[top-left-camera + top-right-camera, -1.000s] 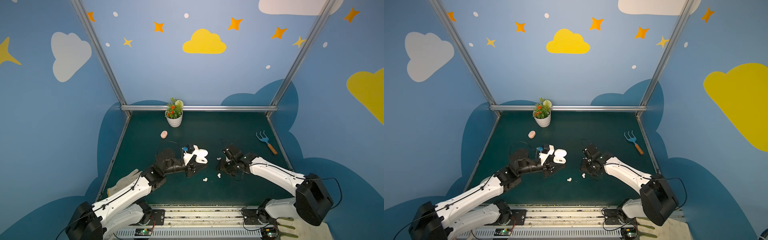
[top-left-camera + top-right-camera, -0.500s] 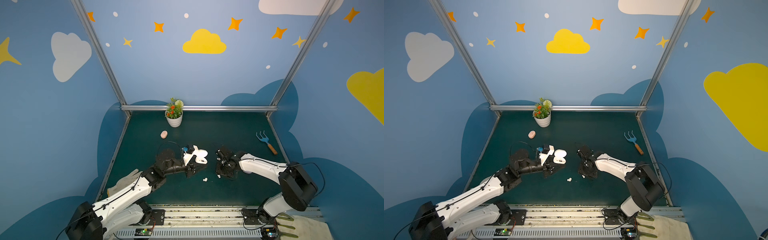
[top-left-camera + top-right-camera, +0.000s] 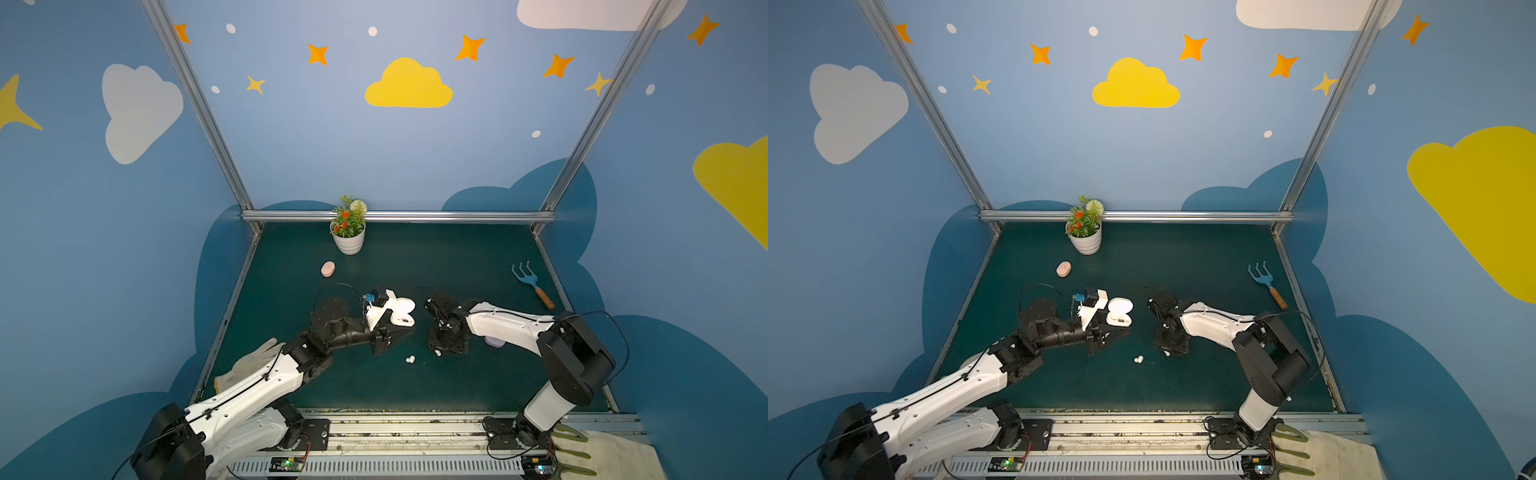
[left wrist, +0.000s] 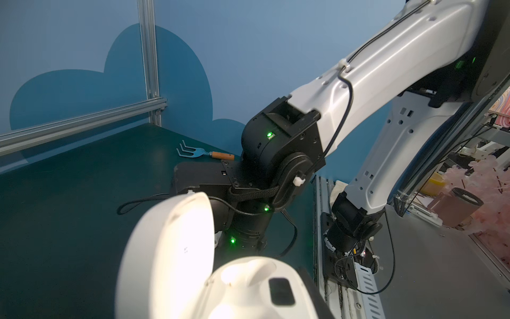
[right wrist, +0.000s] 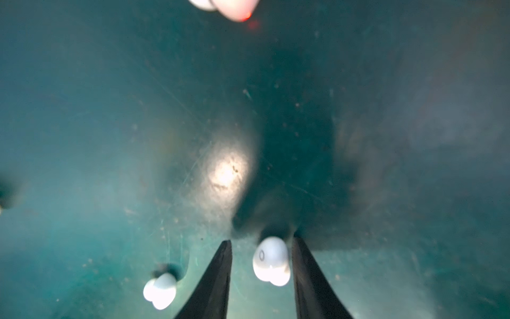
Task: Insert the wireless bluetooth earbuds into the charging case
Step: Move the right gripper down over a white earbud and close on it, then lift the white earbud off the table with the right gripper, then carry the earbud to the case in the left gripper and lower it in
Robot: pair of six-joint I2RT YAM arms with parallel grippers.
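In both top views I am watching the left gripper pinching the base of the white charging case, lid standing open, near the middle of the table. At five o'clock from the case one loose bud is lying on the mat. At three o'clock the right gripper is pointing down over a single whitish bud. A lilac case is peeking out beneath the right arm and a closed pink case is sitting at eleven o'clock, well apart; I cannot tell what either is holding. In the left wrist view the white charging case is showing one well seemingly carrying a pale rounded form, washed out by glare, and beside it a dark, empty-looking recess. In the right wrist view the jaws are standing partly spread astride the whitish bud, one finger touching or nearly so, the other leaving a gap, so nothing is being pinched yet. The loose bud is lying just outside that other finger. I am judging each bud feather-light, hard and glossy, likely to squirt out, so I am favouring a gentle squeeze across its broad flanks.
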